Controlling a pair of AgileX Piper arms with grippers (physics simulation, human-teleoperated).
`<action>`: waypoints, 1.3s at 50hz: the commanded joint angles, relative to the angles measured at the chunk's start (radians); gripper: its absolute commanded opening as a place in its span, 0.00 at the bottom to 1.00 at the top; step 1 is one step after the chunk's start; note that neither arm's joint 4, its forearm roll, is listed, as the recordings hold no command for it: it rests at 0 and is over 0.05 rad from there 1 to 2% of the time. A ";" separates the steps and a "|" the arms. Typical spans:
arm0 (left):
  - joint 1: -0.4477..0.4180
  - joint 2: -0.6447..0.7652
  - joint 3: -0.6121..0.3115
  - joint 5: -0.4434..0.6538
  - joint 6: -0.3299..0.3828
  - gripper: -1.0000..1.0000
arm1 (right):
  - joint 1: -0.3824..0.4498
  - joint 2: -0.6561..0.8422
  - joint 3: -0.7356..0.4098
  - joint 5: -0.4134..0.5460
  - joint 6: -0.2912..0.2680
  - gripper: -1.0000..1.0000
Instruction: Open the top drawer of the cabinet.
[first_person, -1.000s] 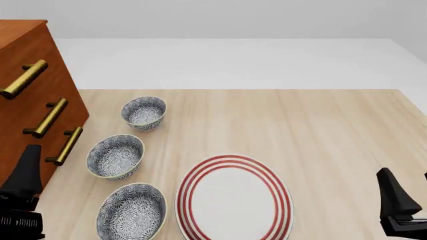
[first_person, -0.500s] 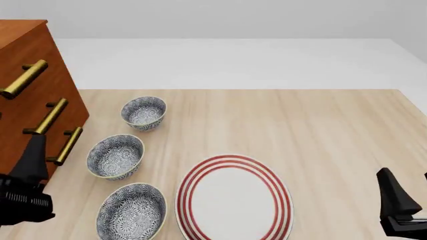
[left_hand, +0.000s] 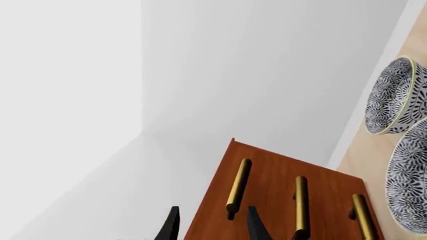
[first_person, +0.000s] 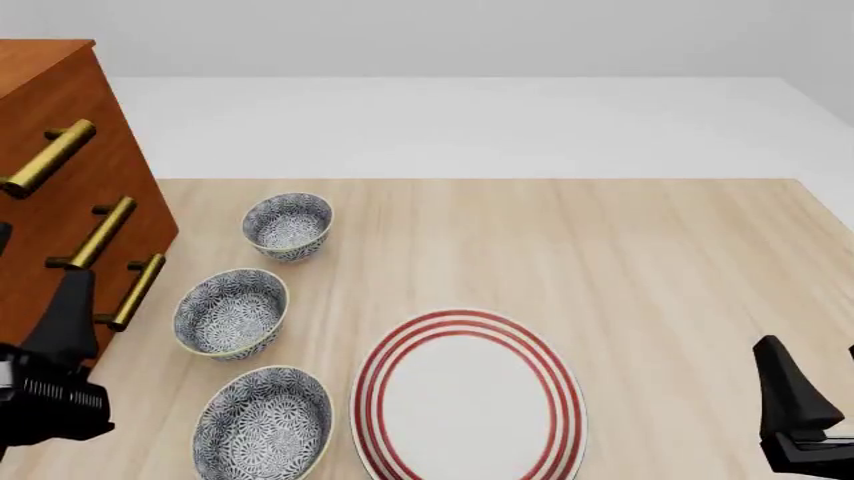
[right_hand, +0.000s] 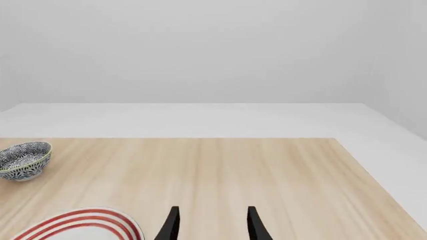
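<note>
- The cabinet (first_person: 60, 190) stands at the table's (first_person: 641, 260) left edge, near the far left corner, its front turned toward the bowls.
- Three brass handles run down its front. The top drawer (first_person: 54, 110) carries the uppermost handle (first_person: 50, 157) and sits flush with the front, shut like the two below.
- In the left wrist view the drawer front (left_hand: 267, 200) fills the lower middle, with the top handle (left_hand: 237, 187) nearest the fingers.
- The left gripper (left_hand: 212, 225) has its fingers parted with a clear gap and nothing between them. One fingertip (left_hand: 255, 225) shows against the wood just beside the top handle's end; whether it touches I cannot tell.
- In the front view the left gripper (first_person: 60, 330) hangs low at the table's left edge, in front of the cabinet's lower part, near the lowest handle (first_person: 134, 290).
- Three patterned bowls lie in a row along the left side: far bowl (first_person: 287, 225), middle bowl (first_person: 231, 312), near bowl (first_person: 264, 422).
- A red-ringed plate (first_person: 467, 398) sits at the near edge, just right of the near bowl.
- The right gripper (right_hand: 212, 225) is parted and empty, above bare wood near the near right corner, well apart from the cabinet.
</note>
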 joint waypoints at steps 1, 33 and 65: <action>0.012 0.036 -0.002 -0.028 0.005 1.00 | 0.000 0.000 0.000 0.000 0.000 1.00; 0.075 0.216 -0.048 -0.153 -0.011 1.00 | 0.000 0.000 0.000 0.000 0.000 1.00; 0.109 0.449 -0.110 -0.330 0.022 1.00 | 0.000 0.000 0.000 0.000 0.000 1.00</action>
